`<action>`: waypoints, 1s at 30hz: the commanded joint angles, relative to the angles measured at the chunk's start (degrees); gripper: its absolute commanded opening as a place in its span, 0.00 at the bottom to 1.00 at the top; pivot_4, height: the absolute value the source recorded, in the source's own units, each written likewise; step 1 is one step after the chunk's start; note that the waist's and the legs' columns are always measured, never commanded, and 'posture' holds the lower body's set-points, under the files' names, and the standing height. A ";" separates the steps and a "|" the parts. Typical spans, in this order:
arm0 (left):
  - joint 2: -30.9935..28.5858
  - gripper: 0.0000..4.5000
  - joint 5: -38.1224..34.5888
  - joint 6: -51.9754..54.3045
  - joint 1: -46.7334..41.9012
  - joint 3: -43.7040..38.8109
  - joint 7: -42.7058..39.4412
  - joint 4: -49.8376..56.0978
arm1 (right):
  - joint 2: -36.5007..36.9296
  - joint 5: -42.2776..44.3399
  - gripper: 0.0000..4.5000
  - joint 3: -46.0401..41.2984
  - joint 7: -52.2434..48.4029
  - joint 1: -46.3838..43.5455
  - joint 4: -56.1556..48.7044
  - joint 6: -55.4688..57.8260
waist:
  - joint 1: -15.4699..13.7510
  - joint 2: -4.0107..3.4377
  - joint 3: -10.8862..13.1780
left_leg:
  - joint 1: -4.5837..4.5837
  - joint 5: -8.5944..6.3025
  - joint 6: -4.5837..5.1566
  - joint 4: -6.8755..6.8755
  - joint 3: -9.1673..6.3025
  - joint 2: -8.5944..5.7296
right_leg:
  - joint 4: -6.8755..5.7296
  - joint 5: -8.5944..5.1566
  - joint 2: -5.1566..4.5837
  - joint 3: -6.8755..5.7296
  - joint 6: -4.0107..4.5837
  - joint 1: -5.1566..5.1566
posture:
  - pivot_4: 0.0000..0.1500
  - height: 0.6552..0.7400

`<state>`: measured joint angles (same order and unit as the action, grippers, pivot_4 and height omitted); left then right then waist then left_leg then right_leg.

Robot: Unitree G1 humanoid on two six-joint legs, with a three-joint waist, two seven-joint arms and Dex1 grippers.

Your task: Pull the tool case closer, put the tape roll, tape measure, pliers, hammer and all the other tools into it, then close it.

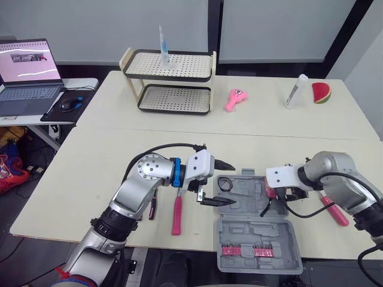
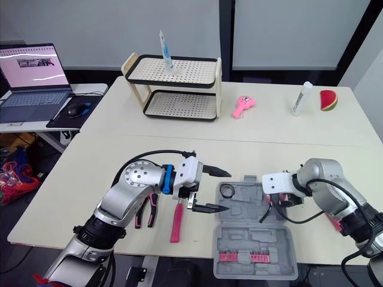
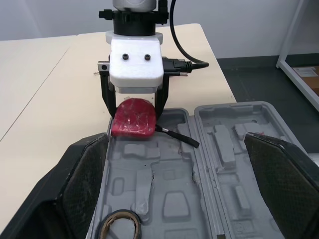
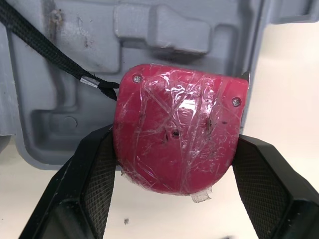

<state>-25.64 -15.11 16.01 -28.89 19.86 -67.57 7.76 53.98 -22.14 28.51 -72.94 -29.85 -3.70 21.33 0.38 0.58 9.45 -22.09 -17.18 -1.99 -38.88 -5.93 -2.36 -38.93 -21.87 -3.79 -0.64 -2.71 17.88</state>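
The grey tool case lies open at the table's front edge. A black tape roll rests in its far left corner. My left gripper hovers open over that roll. My right gripper is shut on the red tape measure, holding it at the case's far right rim; its black strap trails into the case. Pliers and a red-handled screwdriver lie on the table left of the case. A red-handled tool lies right of it, partly hidden by my right arm.
A row of pink bits sits in the case's near half. At the back stand a two-tier rack, a pink toy, a white tube and a watermelon slice. A laptop sits on a side table to the left.
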 commanded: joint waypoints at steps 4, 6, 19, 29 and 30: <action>-0.11 1.00 0.06 -0.76 0.04 -0.09 0.30 0.67 | -1.58 -1.75 0.69 0.00 0.21 -0.16 0.60 -1.28 | 0.04 0.00 0.00 | 0.00 0.00 0.00 0.00 0.00 0.00 | 0.00 0.00 0.00 0.00 0.00 0.00 | 1.00 1.00; -0.09 1.00 0.10 -0.68 0.06 -0.07 0.42 0.72 | -1.98 -2.43 0.69 0.02 0.52 -0.11 1.60 -2.05 | 0.03 0.00 0.00 | 0.00 0.00 0.00 0.00 0.00 0.00 | 0.00 0.00 0.01 0.00 0.00 0.00 | 1.00 1.00; -0.20 1.00 0.04 -0.80 0.32 0.15 0.47 0.57 | -2.70 -2.17 1.00 -1.87 -1.36 -1.72 -0.62 -1.38 | 0.06 0.00 0.00 | 0.01 0.00 -0.01 -0.01 -0.01 0.00 | -0.02 0.00 0.01 0.01 0.00 0.01 | 1.00 1.00; 0.63 1.00 -0.08 -1.91 -0.83 0.10 0.12 -1.01 | 1.50 10.69 1.00 -14.49 -7.66 -0.54 -13.38 5.42 | -0.14 0.00 0.01 | -0.04 0.00 0.00 -0.01 -0.05 0.00 | 0.01 0.00 0.01 -0.02 0.00 0.02 | 1.00 1.00; 0.67 1.00 -0.19 -2.00 -0.98 0.04 -0.02 -1.15 | 0.05 13.62 1.00 -17.67 -5.76 1.32 -13.85 5.99 | -0.23 0.02 0.00 | -0.05 0.00 0.00 0.00 -0.06 0.00 | 0.03 0.00 0.01 -0.04 0.00 0.00 | 1.00 1.00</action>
<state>-25.32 -15.02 15.23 -29.03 19.96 -67.11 5.97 55.15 -13.17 15.10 -79.66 -30.20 -15.35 25.98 0.14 0.60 9.45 -22.14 -17.18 -2.00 -38.89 -6.01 -2.35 -38.89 -21.86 -3.78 -0.69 -2.71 17.86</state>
